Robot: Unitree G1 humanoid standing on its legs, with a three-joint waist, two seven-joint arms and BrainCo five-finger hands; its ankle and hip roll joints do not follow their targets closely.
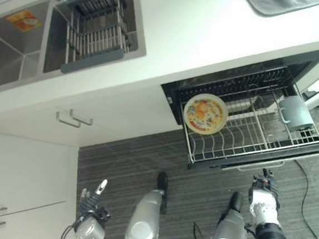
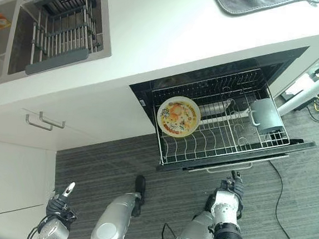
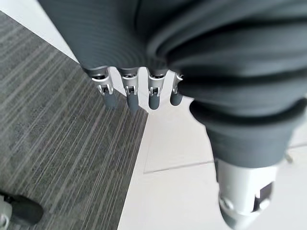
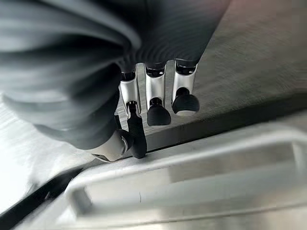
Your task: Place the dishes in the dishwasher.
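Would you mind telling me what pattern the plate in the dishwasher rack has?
The plate is pale yellow with orange-red blotches, clearest in the left eye view.

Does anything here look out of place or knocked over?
Nothing is spilled or broken. The patterned plate lies flat in the pulled-out dishwasher rack, and the grey mug lies tipped on its side at the rack's other end.

— Left hand (image 3: 158, 91)?
— Silver fingers, dark rounded tips; dark ribbed cover over back and wrist.
— Right hand (image 4: 153, 96)?
— Same build: silver fingers, black tips, dark ribbed cover.
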